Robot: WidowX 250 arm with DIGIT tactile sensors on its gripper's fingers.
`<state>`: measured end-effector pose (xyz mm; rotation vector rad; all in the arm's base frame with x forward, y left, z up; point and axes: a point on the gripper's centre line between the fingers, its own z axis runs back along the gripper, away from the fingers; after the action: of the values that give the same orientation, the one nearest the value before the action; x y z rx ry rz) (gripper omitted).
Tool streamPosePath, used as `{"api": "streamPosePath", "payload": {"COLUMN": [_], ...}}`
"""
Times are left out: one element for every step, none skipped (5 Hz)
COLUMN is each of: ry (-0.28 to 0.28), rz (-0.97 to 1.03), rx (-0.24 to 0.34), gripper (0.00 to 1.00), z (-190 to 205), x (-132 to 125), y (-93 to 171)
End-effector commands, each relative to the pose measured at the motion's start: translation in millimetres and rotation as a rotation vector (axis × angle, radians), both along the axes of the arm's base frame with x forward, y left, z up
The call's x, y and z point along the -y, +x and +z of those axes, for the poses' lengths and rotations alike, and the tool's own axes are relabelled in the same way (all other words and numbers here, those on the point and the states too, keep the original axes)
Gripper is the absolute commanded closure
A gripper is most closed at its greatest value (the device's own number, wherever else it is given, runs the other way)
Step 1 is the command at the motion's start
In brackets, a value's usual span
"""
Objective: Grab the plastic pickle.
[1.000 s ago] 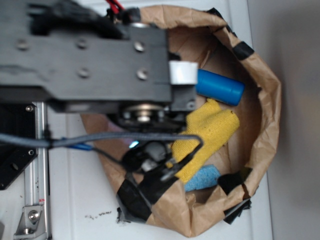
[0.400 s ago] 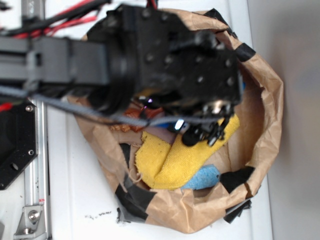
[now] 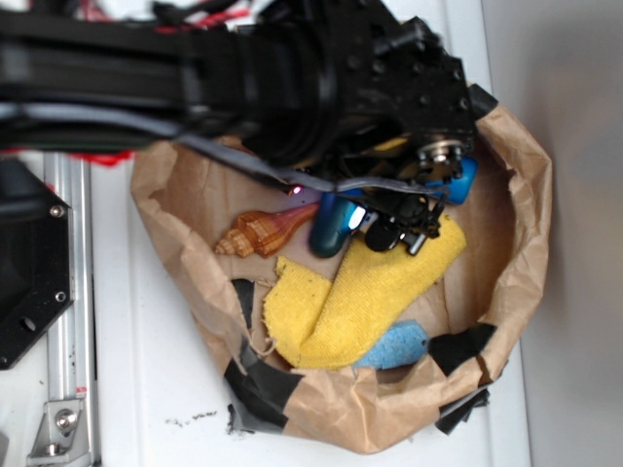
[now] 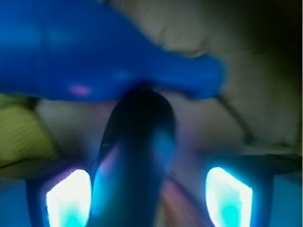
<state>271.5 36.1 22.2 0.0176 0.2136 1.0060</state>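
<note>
Hand point(image 4: 149, 198) was spread open – plastic pickle point(image 4: 135, 161) lay between its fingers point(image 4: 68, 198), long axis running along them, blue bottle point(image 4: 94, 52) just beyond its far end.

White tabletop point(image 3: 146, 389) w/ small dark scuff marks point(image 3: 190, 419) nr bottom edge. Metal rail point(image 3: 68, 311) runs along left side, black bracket point(image 3: 29, 282) bolted beside it. Plain grey surface point(image 3: 574, 243) fills right side. Light soft, even, no hard shadows.
</note>
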Motion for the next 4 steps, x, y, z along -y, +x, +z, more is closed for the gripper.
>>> {"api": "streamPosePath", "payload": {"ry": [-0.113,-0.148,-0.164,-0.147], "rz": [-0.103,-0.112,-0.169,-0.393], "rx": [0.061,0.061,0.066,0.096], "gripper": [1.0,1.0,1.0,1.0], "z": [-3.7,-2.1,-2.1,18.9], "x": [-0.6,-4.0,-6.1,-2.0], "y": [-5.2,-8.7,-8.6,-3.2]}}
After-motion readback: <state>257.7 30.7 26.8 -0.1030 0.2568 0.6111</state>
